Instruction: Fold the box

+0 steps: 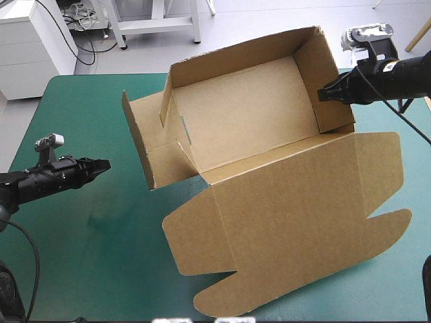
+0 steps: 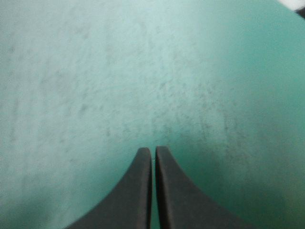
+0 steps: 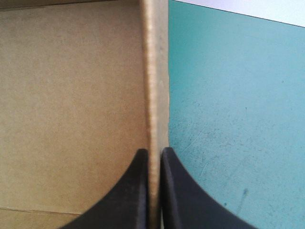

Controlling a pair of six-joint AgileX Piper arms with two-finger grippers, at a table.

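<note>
1. Found mid-surface (image 1: 81, 108), teal-green cover all round: the box (image 1: 256, 114), half built. Raised-wall tray at its far part, lid (image 1: 289, 222) flat at its near part.
2. Right claw (image 1: 323, 94): clamped on the box's right wall, near that wall's top edge. Checked in right wrist view: one black finger inside the box, the other outside, board edge pinched between.
3. Left claw (image 1: 106, 165): clenched, empty, well to the left of the box, touching none of it. Nothing but bare cover ahead of it in left wrist view.
4. Step in hand, by judgement: steadying the right wall, with the box's left panel (image 1: 145, 145) leaning outward, not yet tucked.
5. To do it well:
   - Hold the pinch firm and the wall upright.
   - No tugging away from the box, else risk of sliding or tipping the whole tray.
   - Bring the left claw in to the left panel's outer face and push slowly toward the box's inside, along the crease.
   - Clenched tip likely fine as a pusher; open only for a pinch-and-tuck.
   - Avoid pressing on the lid.
6. Counts:
   - Box 1.
   - Lid 1.
   - Claws 2: grasping 1, idle 1.
   - Walls clearly up: 3 (far, right, short inner one at the box's left).
   - Outward-leaning panels: 1.
</note>
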